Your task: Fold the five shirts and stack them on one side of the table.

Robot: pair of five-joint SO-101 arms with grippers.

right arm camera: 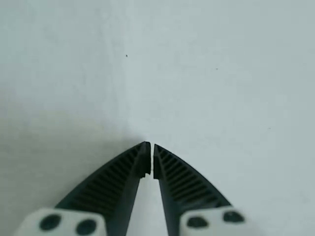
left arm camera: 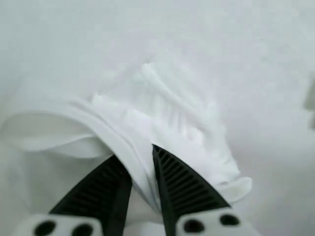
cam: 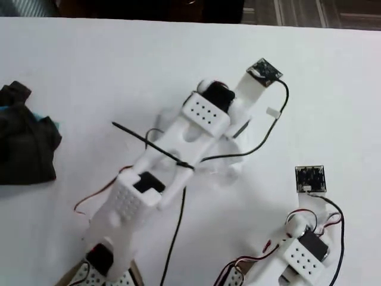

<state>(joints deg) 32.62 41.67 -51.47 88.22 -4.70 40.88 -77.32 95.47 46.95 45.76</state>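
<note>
White arms point(cam: 128, 202), black ribbed fingers point(right arm camera: 120, 182)

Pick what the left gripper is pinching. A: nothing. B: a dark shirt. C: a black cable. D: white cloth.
D: in the left wrist view the left gripper is closed on a raised fold of white cloth.

The shirt point(left arm camera: 167, 113) and table point(cam: 89, 59) are white, the fingers point(left arm camera: 184, 189) black and ribbed, the pile point(cam: 27, 146) dark with turquoise.

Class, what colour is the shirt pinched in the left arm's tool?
White; it shows best in the left wrist view, where the left tool pinches the shirt.
</note>
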